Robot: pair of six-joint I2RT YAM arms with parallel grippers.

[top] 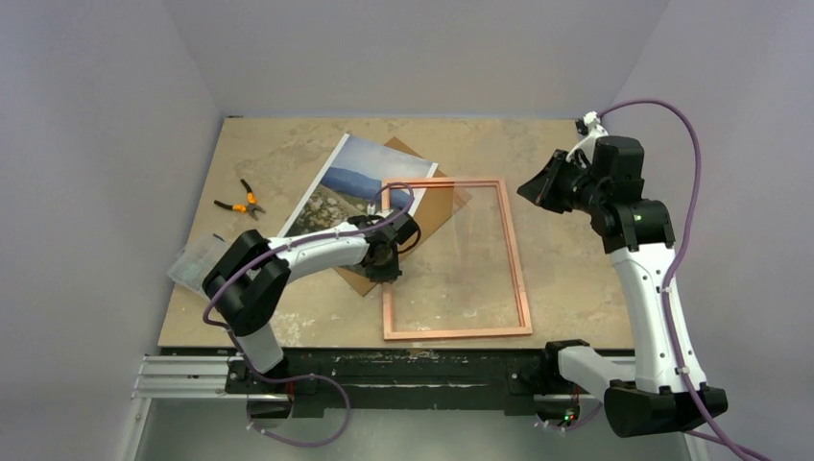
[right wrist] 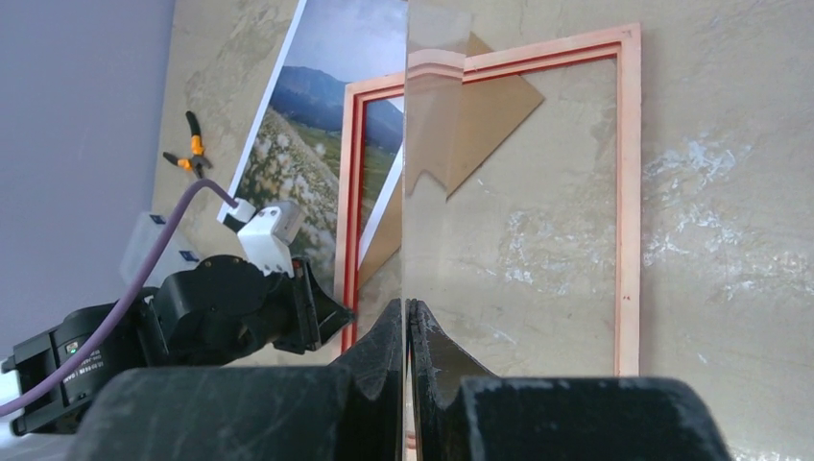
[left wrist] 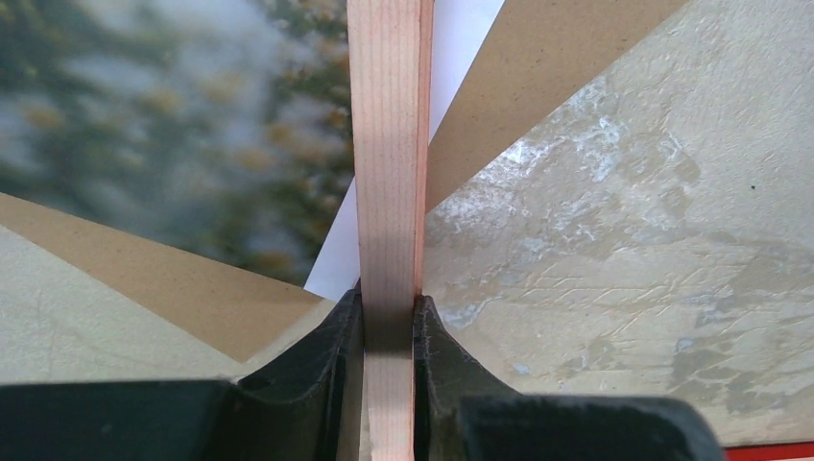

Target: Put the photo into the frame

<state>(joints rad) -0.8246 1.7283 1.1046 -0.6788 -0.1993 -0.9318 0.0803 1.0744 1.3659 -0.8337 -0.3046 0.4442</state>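
Worktop (top: 566, 259) space near the left edge carries a clear plastic box (top: 195, 259), and just behind it, a little further in, lie orange-handled pliers (top: 242, 202). Next comes the photo (top: 341, 187), picture side up and turned at a slant left of the worktop's middle, its far corner reaching towards the back edge. It rests on a brown backing board (top: 407, 154) whose corners stick out past it at the back and at the front. The left end effector (top: 386, 269) reaches in over the photo's near end and is clamped on the left rail of the frame (top: 457, 332); in the left wrist view its fingers (left wrist: 346, 336) press both sides of that pale wooden rail. The frame lies wood-coloured side up, right of the middle, its near rail close to the front edge and its left rail crossing the photo and the board. Towards the right edge, the right end effector (top: 534, 187) hangs raised above the worktop, squeezed tight on the edge of a clear pane (right wrist: 432, 115) that rises from between its fingers in the right wrist view.
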